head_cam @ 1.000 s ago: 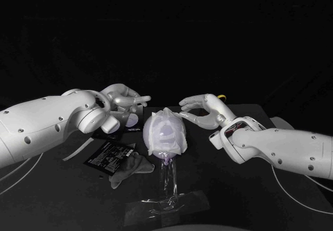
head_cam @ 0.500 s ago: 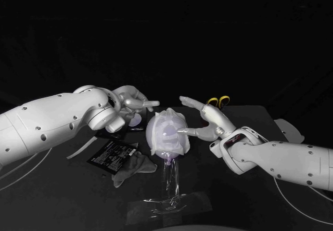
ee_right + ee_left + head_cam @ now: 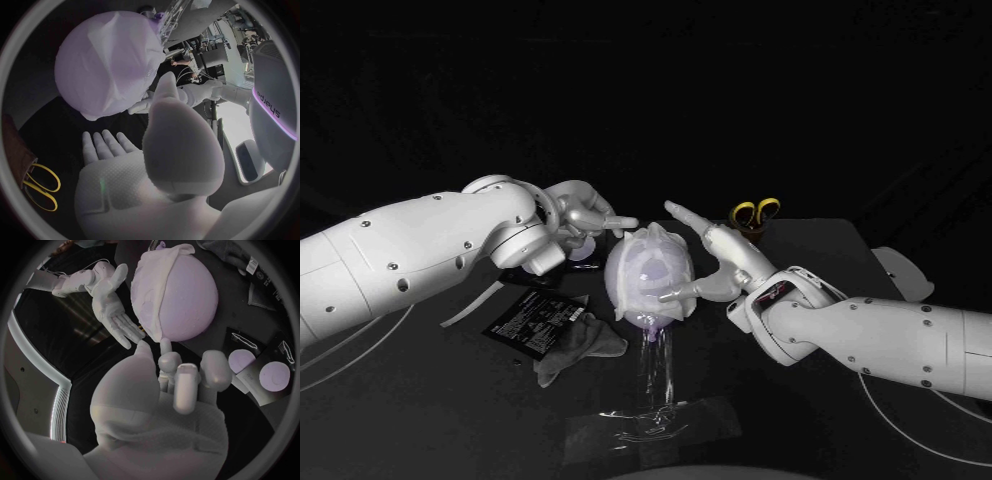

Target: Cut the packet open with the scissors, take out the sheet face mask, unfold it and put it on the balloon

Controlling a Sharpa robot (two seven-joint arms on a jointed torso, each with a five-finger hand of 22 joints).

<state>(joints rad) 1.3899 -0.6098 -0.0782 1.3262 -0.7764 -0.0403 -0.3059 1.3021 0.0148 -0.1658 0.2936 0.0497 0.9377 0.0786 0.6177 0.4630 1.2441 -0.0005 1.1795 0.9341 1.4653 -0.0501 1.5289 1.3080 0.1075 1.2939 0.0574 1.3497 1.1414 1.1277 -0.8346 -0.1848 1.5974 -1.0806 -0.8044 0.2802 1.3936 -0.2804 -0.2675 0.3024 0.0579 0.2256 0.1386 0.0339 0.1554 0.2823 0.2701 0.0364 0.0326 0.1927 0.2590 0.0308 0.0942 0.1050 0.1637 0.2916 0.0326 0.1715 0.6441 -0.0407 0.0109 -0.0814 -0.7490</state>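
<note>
Black table [image 3: 837, 262] bears balloon [image 3: 651, 278] between left hand [image 3: 583, 216] and right hand [image 3: 714, 258], only the right splayed, both empty.

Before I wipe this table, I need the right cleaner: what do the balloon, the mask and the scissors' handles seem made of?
The balloon is probably latex: a taut, smooth lilac skin with a soft sheen. The mask looks like a thin white fabric-like sheet, perhaps damp; it creases and clings to the balloon. The scissors have handles that look like glossy yellow plastic; their blades cannot be made out.
</note>
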